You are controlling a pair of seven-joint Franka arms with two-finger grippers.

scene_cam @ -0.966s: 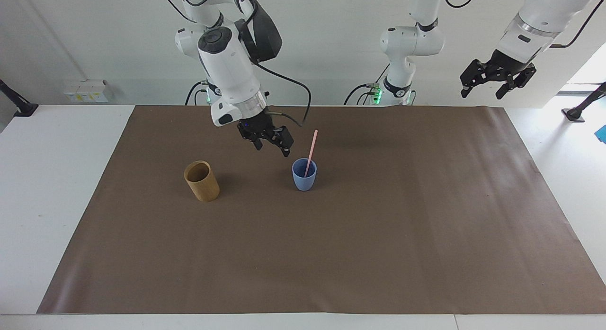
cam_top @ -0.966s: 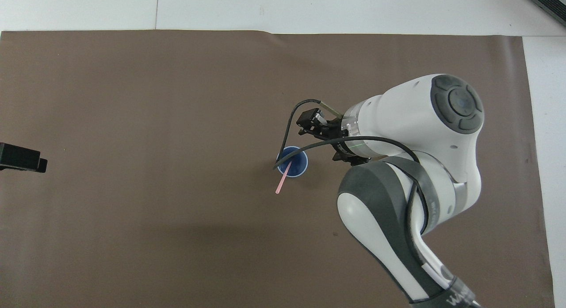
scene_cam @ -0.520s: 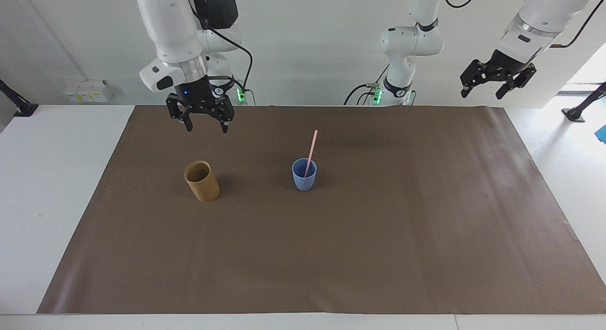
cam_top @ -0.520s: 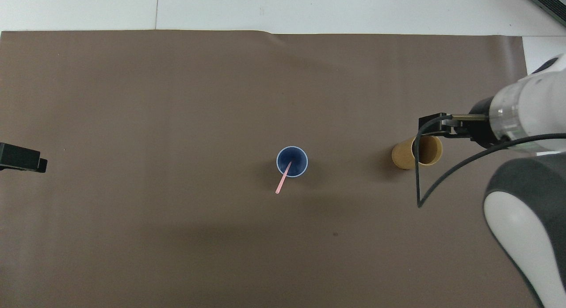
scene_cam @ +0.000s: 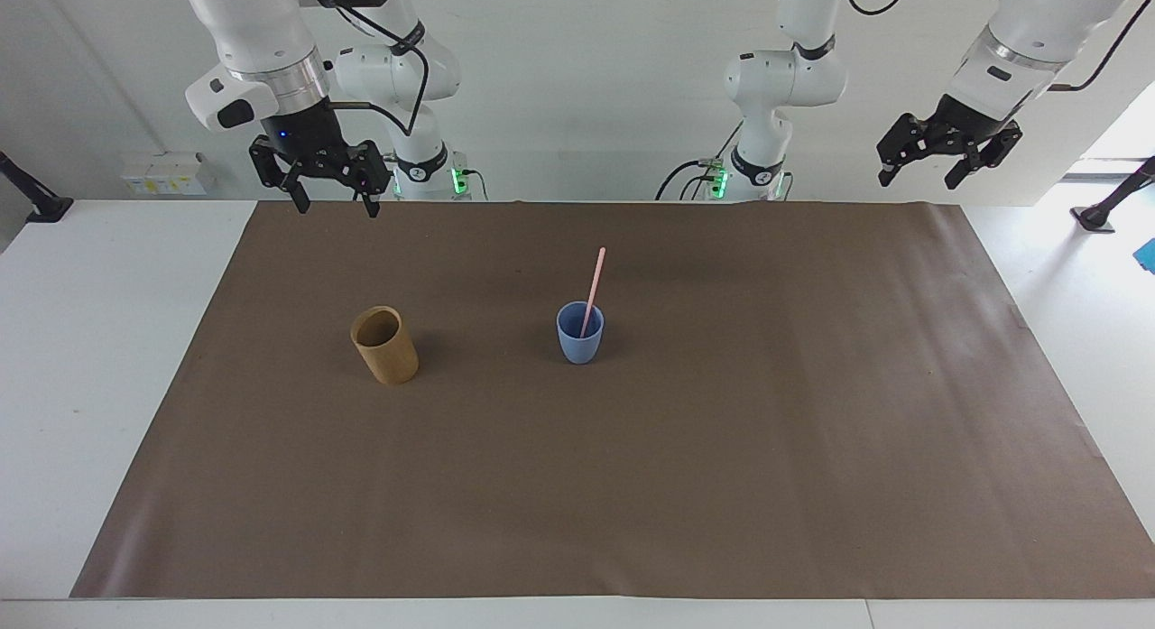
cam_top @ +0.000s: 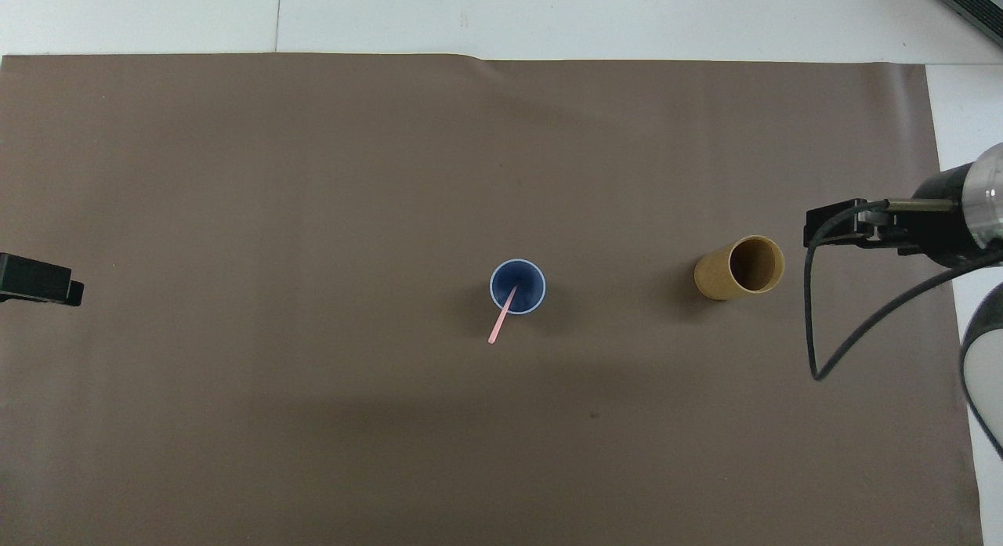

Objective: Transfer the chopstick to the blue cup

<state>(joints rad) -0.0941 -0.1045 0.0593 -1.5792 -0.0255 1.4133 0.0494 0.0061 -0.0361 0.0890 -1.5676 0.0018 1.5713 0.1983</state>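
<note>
My right jaws point(scene_cam: 330, 196) hang raised over the brown mat point(scene_cam: 632, 485), near its short edge at my right arm's end of the counter point(scene_cam: 81, 340). They are spread apart and grasp nothing. In the overhead view they show beside the tan cup.

The tan cup point(scene_cam: 384, 344) stands upright on the mat, toward my right arm's end. It is empty.

The blue cup point(scene_cam: 579, 333) stands upright near the middle of the mat, well apart from the tan cup and about level with it. The chopstick point(scene_cam: 593, 291) stands inside the blue cup. Its lower end rests in the cup. Its upper end leans over the rim toward my bases, tilted slightly toward my left arm's end.

My left jaws point(scene_cam: 947, 155) wait raised over the middle of the mat's side at my left arm's end. They are spread apart and grasp nothing. The overhead view shows their tip point(cam_top: 39, 280) at the frame edge.
</note>
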